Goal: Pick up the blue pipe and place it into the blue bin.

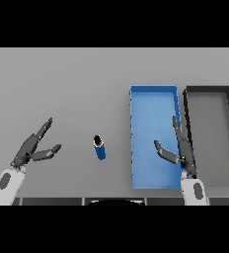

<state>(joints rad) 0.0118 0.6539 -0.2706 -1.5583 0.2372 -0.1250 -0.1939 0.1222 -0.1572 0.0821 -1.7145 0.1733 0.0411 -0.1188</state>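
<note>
Starting from scratch here, by the look of it: the blue pipe (pixel 100 147) lies on the grey table (pixel 62 84), untouched, its dark open end pointing away from the robot and its blue body running back toward the near edge. Nothing has been lifted and nothing sits in the blue bin (pixel 153 143), so the whole job is ahead: reach, grasp, carry, drop.

The right hand (pixel 180 149) hovers over the near right part of the blue bin, fingers stretched straight and thumb splayed out to the side, holding nothing. It is well apart from the pipe, with the bin's left wall between them in the view. The left hand (pixel 33 146) hangs over the table on the other side, also spread wide and holding nothing, fingers angled up and away. The pipe sits between the two hands, a little nearer the bin than the left hand.

Beyond the blue bin, just beside its right wall, stands a black bin (pixel 209 138) with a grey floor, and that is the one trap on this table. My read is that a careless release too far right could land the pipe in the wrong tray. Otherwise the path looks open; nothing lies between the pipe and the blue bin's left rim.
</note>
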